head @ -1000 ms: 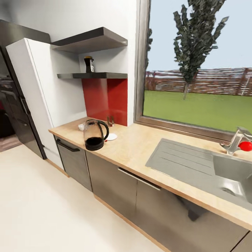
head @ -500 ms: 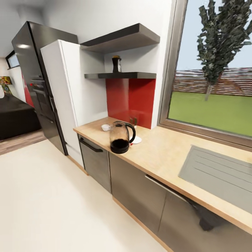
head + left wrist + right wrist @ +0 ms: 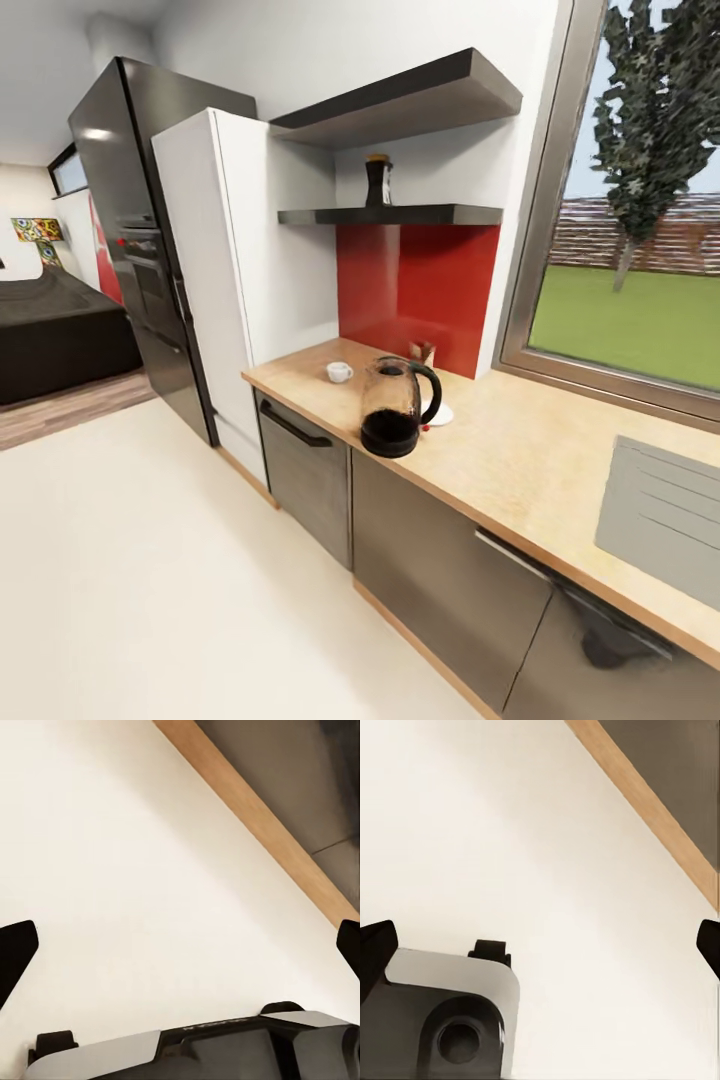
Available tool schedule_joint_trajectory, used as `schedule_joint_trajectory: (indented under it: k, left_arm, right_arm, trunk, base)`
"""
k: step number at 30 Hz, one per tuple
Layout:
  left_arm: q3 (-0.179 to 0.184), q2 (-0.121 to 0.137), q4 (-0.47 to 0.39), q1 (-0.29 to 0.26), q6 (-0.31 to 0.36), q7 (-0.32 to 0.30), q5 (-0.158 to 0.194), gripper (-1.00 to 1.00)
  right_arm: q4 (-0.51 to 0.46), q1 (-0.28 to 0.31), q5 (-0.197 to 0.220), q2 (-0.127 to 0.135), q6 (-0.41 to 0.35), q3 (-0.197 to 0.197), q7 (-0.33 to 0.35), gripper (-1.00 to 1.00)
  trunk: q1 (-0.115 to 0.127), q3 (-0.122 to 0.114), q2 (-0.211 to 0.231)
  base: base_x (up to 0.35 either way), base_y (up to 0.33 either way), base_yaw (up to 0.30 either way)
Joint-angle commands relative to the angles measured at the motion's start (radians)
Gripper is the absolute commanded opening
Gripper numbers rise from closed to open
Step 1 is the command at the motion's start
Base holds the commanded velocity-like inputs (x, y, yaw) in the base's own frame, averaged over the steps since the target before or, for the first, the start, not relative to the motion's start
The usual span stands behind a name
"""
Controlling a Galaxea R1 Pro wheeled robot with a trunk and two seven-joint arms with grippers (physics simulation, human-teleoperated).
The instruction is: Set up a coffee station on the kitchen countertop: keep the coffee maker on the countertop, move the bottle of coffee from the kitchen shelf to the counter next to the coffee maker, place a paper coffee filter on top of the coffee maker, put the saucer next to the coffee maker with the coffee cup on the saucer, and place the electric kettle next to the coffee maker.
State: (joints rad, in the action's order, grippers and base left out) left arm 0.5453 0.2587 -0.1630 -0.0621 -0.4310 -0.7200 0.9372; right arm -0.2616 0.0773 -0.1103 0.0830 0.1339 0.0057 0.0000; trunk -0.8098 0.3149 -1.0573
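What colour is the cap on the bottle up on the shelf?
Yellowish, on the dark bottle standing on the lower shelf; head view.

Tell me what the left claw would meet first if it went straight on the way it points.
Probably the pale floor: the open left claw points down at it with nothing between; the wooden plinth strip lies off to the side.

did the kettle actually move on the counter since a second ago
No. The electric kettle keeps its place by the saucer, below the red backsplash; the whole view shifted, so the camera moved.
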Motion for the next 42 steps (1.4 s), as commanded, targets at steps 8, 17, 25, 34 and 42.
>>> schedule_joint_trajectory:
  k: [8,17,25,34,42]
  left_arm:
    - [0.008,0.000,0.001,-0.001,-0.005,-0.001,0.008,1.00]
    - [0.009,0.000,0.001,-0.001,-0.005,-0.001,0.008,1.00]
    - [0.010,0.000,0.002,-0.001,-0.003,-0.001,0.008,1.00]
    - [0.010,-0.001,0.002,-0.001,-0.003,-0.001,0.008,1.00]
    - [0.010,-0.001,0.002,-0.001,-0.002,0.000,0.008,1.00]
  right_arm:
    - [0.000,-0.001,-0.008,0.007,0.003,0.000,0.001,1.00]
    - [-0.001,-0.001,-0.008,0.006,0.003,0.000,0.000,1.00]
    - [-0.001,-0.001,-0.008,0.006,0.003,0.000,0.000,1.00]
    - [-0.001,-0.001,-0.008,0.006,0.003,0.000,0.001,1.00]
    - [-0.001,-0.001,-0.008,0.006,0.002,0.000,0.001,1.00]
  trunk:
    - [-0.001,0.001,-0.001]
    - [-0.001,0.001,-0.001]
    - [-0.001,0.001,-0.001]
    - [-0.001,0.001,-0.001]
    - [-0.001,0.001,-0.001]
  base:
    - [0.251,0.258,0.001]
    - [0.251,0.257,0.000]
    - [0.251,0.254,0.000]
    - [0.203,0.200,-0.061]
    - [0.022,0.021,-0.256]
